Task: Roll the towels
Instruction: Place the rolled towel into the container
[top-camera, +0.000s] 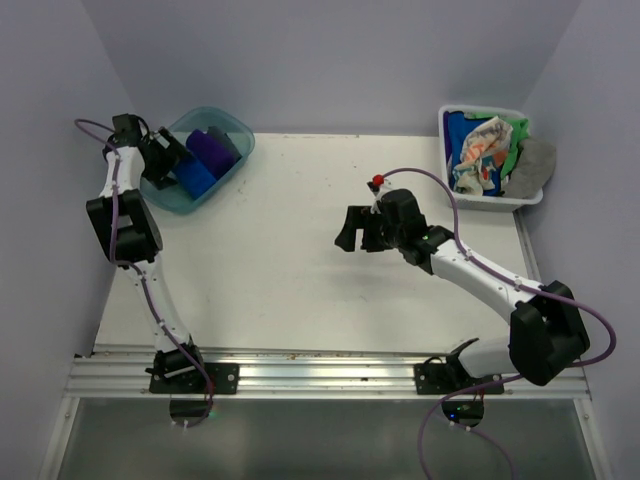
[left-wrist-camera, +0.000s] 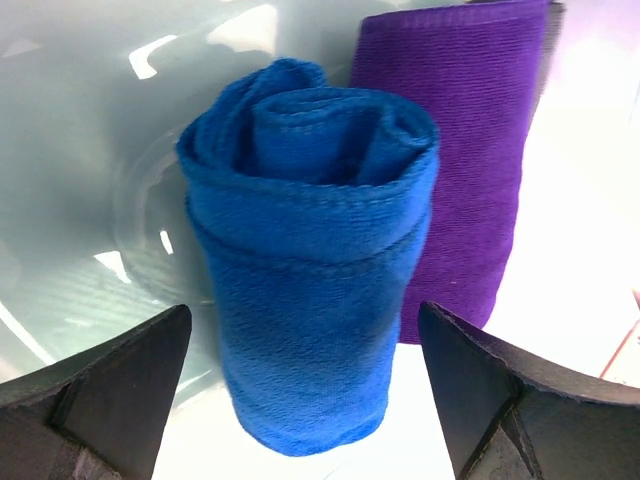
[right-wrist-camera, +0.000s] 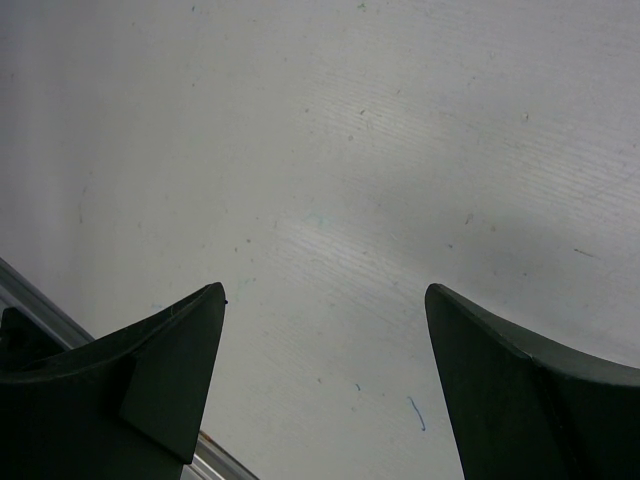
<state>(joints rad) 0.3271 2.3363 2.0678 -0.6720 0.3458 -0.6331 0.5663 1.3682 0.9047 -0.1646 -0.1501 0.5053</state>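
Your left pincer (left-wrist-camera: 305, 310) is spread wide, straddling the rolled blue towel (left-wrist-camera: 310, 250) in the teal tub (top-camera: 232, 128) (purple towel (left-wrist-camera: 450, 150) just beside it), with gaps on both sides. Your right pincer (right-wrist-camera: 325, 300) hangs released over the table (top-camera: 280, 250). Loose towels (top-camera: 480, 155) sit heaped in the white basket (top-camera: 445, 130).

A translucent teal plastic tub (top-camera: 236, 148) sits directly beneath the left gripper (top-camera: 172, 160), its glossy floor showing between the fingers. Under the right gripper (top-camera: 353, 234) lies a bare white table (top-camera: 280, 260), lightly speckled. A white plastic basket (top-camera: 443, 140) stands well beyond that gripper, off to its right, and a ribbed metal rail (top-camera: 320, 374) runs far behind both grippers.
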